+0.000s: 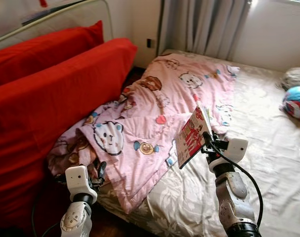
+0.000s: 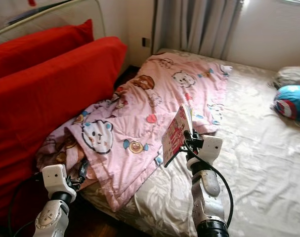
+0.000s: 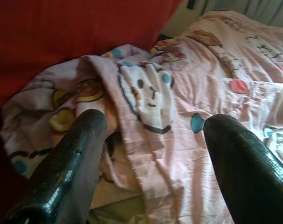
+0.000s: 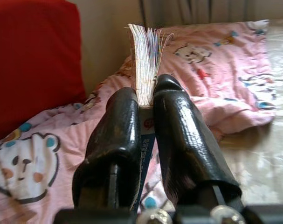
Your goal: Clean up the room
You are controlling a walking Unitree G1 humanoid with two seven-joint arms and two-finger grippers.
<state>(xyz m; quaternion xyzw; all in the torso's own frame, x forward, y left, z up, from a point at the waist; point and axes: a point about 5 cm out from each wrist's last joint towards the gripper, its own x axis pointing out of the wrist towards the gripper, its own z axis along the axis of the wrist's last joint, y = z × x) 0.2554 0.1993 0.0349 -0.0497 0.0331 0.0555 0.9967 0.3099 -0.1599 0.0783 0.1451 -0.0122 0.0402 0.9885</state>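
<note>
At lower left we see our left gripper (image 3: 153,140) spread wide over the crumpled pink blanket (image 1: 154,108), at centre right our right gripper (image 4: 146,121) pinches a thin book (image 1: 192,134) above the bed (image 1: 268,148), with red cushions (image 1: 51,84) at upper left.

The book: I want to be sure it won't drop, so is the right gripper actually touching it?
Touching. The right wrist view shows the right gripper with both black fingers pressed against the book, pinching its edge.
</note>
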